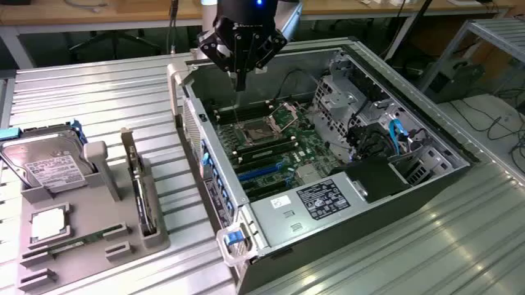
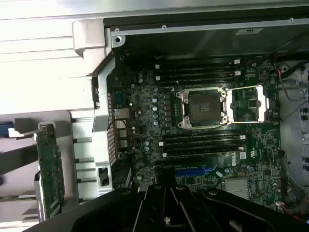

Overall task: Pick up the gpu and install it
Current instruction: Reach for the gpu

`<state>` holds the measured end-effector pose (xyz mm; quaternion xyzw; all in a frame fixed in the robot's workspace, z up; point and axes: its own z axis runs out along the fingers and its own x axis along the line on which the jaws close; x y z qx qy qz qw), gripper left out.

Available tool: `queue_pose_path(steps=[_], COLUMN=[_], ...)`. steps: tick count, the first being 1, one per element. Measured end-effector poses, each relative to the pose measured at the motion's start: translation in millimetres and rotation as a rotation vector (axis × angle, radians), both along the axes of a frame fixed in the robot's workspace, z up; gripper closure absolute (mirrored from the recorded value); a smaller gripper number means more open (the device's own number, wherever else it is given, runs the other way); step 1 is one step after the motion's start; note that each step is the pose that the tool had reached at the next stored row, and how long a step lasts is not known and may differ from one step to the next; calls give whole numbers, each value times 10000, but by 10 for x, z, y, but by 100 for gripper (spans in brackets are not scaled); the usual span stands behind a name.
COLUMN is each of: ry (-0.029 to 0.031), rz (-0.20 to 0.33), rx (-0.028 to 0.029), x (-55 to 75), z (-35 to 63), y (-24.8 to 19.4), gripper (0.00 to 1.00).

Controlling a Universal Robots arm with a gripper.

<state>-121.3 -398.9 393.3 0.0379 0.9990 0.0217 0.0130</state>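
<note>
The black gripper [image 2: 166, 186] sits closest to the wrist camera, its fingers shut together and holding nothing. In the exterior view the gripper [image 1: 238, 85] hangs over the open computer case [image 1: 283, 212], above the motherboard [image 1: 275, 150] and its bare CPU socket [image 2: 203, 107]. The gpu [image 1: 139, 190] stands on edge in a grey holder [image 1: 90, 249] on the counter, at the exterior view's left of the case, beside a hard drive [image 1: 49, 167].
</note>
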Motion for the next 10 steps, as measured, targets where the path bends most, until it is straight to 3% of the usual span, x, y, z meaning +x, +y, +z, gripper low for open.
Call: queue_pose_path(steps=[10], ry=[-1], rz=[0], rx=[1], x=[-100], z=[0], y=[-1], gripper=[89])
